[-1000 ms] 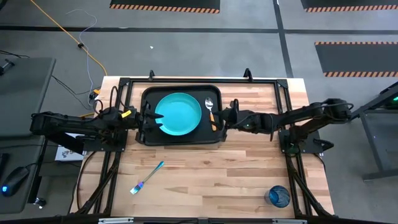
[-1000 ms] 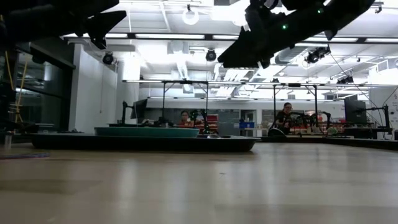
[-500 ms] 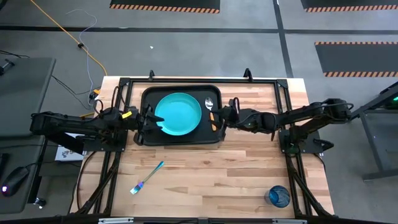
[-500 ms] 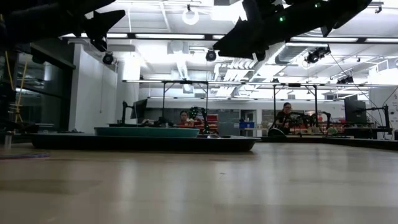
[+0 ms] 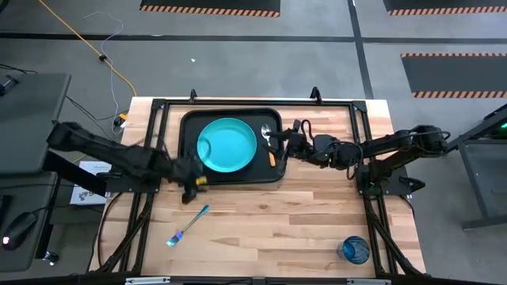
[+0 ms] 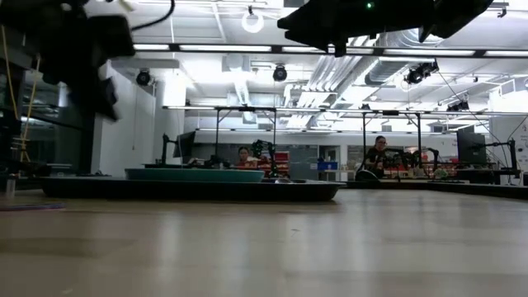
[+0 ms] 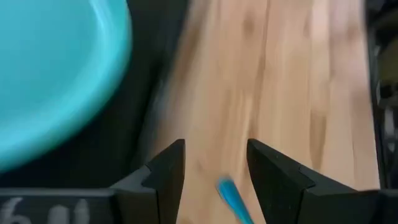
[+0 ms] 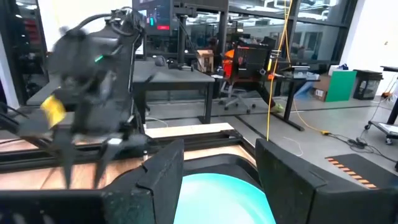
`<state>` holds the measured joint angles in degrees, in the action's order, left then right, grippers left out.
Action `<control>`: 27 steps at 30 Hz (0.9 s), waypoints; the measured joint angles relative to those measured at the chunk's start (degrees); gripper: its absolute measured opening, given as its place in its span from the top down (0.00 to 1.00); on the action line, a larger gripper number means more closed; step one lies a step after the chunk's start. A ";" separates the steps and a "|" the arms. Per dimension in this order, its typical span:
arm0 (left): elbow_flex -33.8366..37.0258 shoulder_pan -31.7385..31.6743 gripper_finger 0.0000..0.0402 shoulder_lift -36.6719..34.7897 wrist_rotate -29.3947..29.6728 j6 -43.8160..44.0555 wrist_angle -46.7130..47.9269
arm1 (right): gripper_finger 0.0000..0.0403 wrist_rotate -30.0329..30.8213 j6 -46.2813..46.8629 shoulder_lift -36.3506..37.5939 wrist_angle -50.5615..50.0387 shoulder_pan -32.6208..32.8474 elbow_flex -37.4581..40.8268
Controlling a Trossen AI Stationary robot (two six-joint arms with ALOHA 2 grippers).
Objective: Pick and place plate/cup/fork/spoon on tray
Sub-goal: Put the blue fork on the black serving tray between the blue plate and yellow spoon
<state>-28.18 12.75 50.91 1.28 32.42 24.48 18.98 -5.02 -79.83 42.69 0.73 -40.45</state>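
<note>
Plate (image 5: 227, 144) and spoon (image 5: 269, 143) on tray (image 5: 187, 127), frame centre. Left gripper (image 5: 192, 184) open below tray, above fork (image 5: 188, 226). Right gripper (image 5: 279, 140) open, empty, beside spoon.

A light wooden tabletop (image 5: 261, 214) stands on grey floor; a yellow cable (image 5: 83, 41) trails beyond it; two seated people (image 6: 245, 156) show far back among workbenches.
</note>
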 joint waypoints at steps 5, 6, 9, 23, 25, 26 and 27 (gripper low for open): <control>0.00 12.22 0.60 8.83 -0.29 16.40 1.51 | 0.53 0.35 0.28 -0.02 -0.01 0.00 0.00; 0.00 14.60 0.60 10.23 -0.45 20.09 1.23 | 0.53 0.35 0.28 -0.02 -0.14 0.00 -0.02; -0.10 21.50 0.60 14.14 -0.20 30.45 0.82 | 0.53 0.50 0.33 -0.04 -0.43 0.00 -0.02; -12.78 33.18 0.60 33.11 6.57 42.36 7.75 | 0.53 0.54 -0.42 -0.04 -0.49 0.00 -0.02; -14.24 33.18 0.60 35.70 6.33 41.84 10.55 | 0.53 0.55 -0.42 -0.04 -0.49 0.00 -0.02; -14.68 33.18 0.60 36.94 6.27 41.54 11.37 | 0.53 0.55 -0.40 -0.04 -0.57 0.00 -0.02; -14.92 33.18 0.60 37.96 6.28 41.53 11.99 | 0.53 0.55 -0.42 -0.04 -0.56 0.00 -0.02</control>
<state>-43.11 45.93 88.88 7.56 73.95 36.47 19.53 -5.43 -79.88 42.12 0.73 -40.47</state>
